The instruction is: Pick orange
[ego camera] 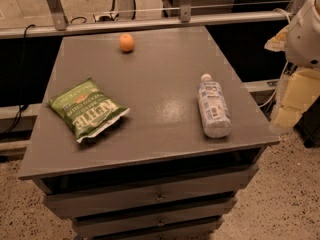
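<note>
The orange (126, 42) is a small round fruit resting near the far edge of the grey cabinet top (160, 89), left of centre. My gripper (291, 104) hangs off the right side of the cabinet, beyond its right edge, below the white arm housing (305, 31). It is far from the orange and holds nothing that I can see.
A green chip bag (86, 109) lies on the left front of the top. A clear plastic water bottle (213, 111) lies on its side at the right front. Drawers (155, 196) sit below the top. A metal rail (150, 23) runs behind the cabinet.
</note>
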`<state>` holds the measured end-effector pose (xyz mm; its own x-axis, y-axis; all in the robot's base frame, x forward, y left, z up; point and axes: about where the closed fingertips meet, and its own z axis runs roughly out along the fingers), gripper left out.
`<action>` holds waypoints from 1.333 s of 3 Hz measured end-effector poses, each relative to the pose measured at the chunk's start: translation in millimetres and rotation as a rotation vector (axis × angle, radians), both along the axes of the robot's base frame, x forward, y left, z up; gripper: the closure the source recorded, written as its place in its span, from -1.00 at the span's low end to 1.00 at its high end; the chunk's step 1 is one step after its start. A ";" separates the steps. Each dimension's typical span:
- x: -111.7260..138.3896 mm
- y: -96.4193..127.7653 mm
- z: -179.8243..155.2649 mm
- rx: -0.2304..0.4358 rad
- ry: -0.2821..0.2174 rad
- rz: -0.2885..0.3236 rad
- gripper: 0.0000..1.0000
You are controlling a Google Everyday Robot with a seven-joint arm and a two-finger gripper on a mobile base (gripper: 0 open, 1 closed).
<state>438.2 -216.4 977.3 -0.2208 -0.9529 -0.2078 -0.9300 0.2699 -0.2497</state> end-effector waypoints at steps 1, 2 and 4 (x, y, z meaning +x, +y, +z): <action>0.0 0.0 0.0 0.000 0.000 0.000 -1.00; 22.4 12.8 -0.5 0.035 -0.025 0.022 -1.00; 137.5 107.9 -2.5 0.271 -0.108 0.153 -1.00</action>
<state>575.7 -108.5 974.7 -0.0425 -0.8801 -0.4729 -0.9370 0.1994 -0.2869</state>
